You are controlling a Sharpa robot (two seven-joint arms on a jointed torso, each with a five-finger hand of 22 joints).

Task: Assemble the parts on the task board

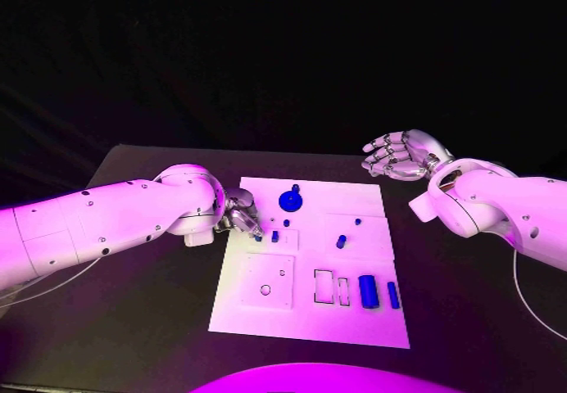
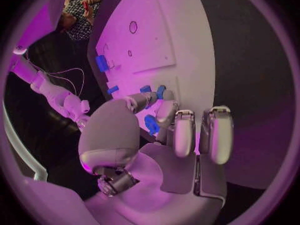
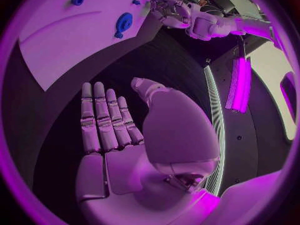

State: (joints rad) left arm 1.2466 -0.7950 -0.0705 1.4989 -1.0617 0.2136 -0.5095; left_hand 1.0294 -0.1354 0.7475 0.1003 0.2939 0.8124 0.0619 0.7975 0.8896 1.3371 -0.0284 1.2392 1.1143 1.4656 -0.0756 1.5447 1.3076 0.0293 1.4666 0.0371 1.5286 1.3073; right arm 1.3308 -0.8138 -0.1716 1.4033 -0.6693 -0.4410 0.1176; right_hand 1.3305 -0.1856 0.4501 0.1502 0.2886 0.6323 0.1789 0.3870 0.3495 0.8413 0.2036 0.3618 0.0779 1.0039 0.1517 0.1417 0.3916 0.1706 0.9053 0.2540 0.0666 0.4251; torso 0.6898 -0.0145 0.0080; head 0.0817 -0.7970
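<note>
The task board (image 1: 310, 327) lies in the middle of the black surface (image 1: 142, 327), and we start at our left hand (image 1: 242, 214), which sits at the board's left edge with its fingers curled down over the small blue parts there. In the left wrist view a blue part (image 2: 152, 124) sits between the thumb and the fingers (image 2: 183, 132), and we judge it pinched, though how firmly we cannot tell. Just beyond the fingertips stand two short blue pegs (image 1: 275, 236) by a shallow recess. Farther out, a round blue knob (image 1: 289, 200) sits toward the far edge, another small blue peg (image 1: 342, 241) stands right of centre, and two blue bars (image 1: 369, 291) lie at the near right. Our right hand (image 1: 401, 155) hovers off the board's far right corner, fingers apart and holding nothing. The risks we see come from the crowding at the left edge: the curled fingers could knock over the neighbouring pegs as the hand moves, a light pinch could let the part twist or drop before it seats, and a sideways push against the board's edge could slide the whole board, since the right hand is not steadying it.
</note>
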